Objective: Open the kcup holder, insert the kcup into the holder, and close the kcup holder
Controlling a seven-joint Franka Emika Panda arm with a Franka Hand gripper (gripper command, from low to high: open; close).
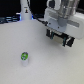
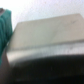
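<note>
- Desk [image 1: 20,37]: pale surface fills most of the exterior view. The only loose item I see on it is the kcup.
- Arm: the white wrist housing enters from the exterior view's upper right and hangs roughly vertical, tool pointing down, well above the desk and well apart from the kcup.
- Kcup holder [image 2: 47,37]: not identifiable in the exterior view; the arm covers that corner. The wrist view is filled with a blurred grey slab, top face and front edge, very close to the lens. I judge this is the holder's top, but the blur leaves me unsure. No drawer front or handle is resolvable, so I cannot tell whether it is open or closed.
- End effector [image 1: 59,37]: dark fingers hang below the wrist with some gap between them, and I see nothing held. The picture is too small and soft for me to state the spread with confidence, so I log the state as undetermined.
- Kcup [image 1: 23,57]: small white pod with green top, standing upright on the desk toward the exterior view's lower left, untouched.
- Progress, my judgement: early. The kcup is not yet picked or inserted, and I cannot confirm the opening step. Insertion and closing remain.
</note>
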